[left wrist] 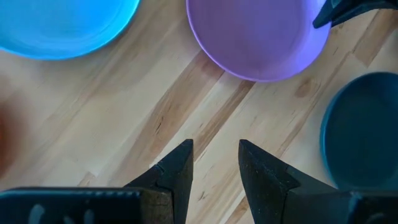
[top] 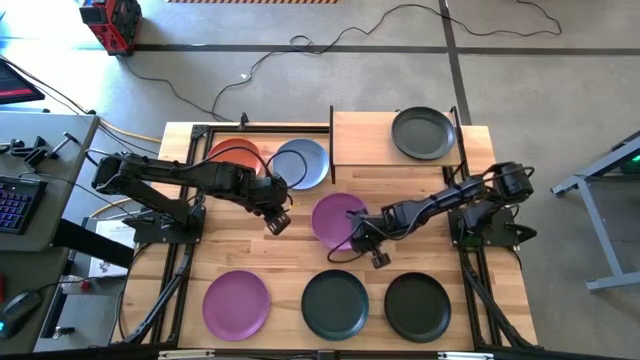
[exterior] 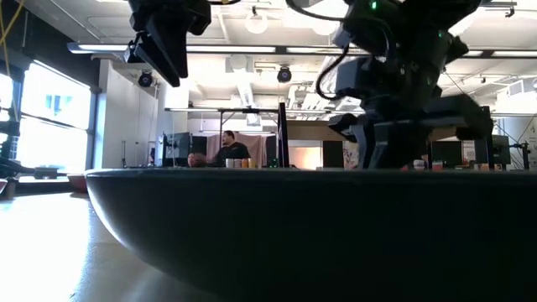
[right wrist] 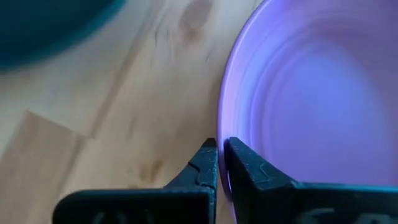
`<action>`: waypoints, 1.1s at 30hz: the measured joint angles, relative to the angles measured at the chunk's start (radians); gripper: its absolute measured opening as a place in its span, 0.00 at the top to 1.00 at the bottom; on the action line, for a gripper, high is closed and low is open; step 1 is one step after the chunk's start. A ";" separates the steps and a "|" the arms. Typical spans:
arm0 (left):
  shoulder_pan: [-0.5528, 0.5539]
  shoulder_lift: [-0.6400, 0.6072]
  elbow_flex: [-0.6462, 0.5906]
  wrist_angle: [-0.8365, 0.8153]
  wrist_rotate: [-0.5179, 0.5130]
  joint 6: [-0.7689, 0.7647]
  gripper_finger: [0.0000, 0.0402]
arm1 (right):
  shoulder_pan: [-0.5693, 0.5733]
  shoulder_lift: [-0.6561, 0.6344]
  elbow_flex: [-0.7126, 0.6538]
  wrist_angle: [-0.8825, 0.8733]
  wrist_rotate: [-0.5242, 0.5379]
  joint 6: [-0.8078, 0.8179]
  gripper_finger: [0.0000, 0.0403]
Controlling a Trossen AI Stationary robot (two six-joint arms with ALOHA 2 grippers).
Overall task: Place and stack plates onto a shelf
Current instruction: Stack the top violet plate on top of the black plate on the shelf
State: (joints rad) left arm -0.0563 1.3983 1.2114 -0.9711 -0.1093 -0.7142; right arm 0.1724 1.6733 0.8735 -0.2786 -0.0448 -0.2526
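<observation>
Plates | purple plate point(top: 338, 218) mid-bench, right gripper point(right wrist: 221, 163) jaws pinched shut on its rim | left gripper point(left wrist: 215, 163) jaws apart, empty, beside it | likely light, rigid, slick: hold by rim | shelf point(top: 365, 140) carries one dark plate point(top: 422, 132)

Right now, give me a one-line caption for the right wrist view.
Right gripper shut on the rim of the purple plate, on the wooden table.
</observation>
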 joint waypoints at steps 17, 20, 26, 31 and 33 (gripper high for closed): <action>0.004 0.000 0.000 -0.001 -0.081 0.196 0.71 | 0.101 0.001 0.337 -0.303 0.100 0.359 1.00; 0.004 0.000 0.000 -0.001 -0.085 0.196 0.71 | 0.117 0.001 0.399 -0.358 0.124 0.412 1.00; 0.004 0.000 0.000 -0.001 -0.085 0.195 0.71 | 0.153 0.001 0.531 -0.499 0.214 0.522 1.00; 0.003 0.000 0.000 -0.001 -0.085 0.208 0.71 | 0.173 0.001 0.640 -0.673 0.300 0.639 1.00; 0.003 0.000 0.000 -0.001 -0.085 0.248 0.71 | 0.179 0.001 0.681 -0.733 0.343 0.648 1.00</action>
State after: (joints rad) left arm -0.0528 1.3983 1.2114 -0.9721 -0.1940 -0.4663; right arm 0.3516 1.6742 1.5540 -1.0111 0.2979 0.3957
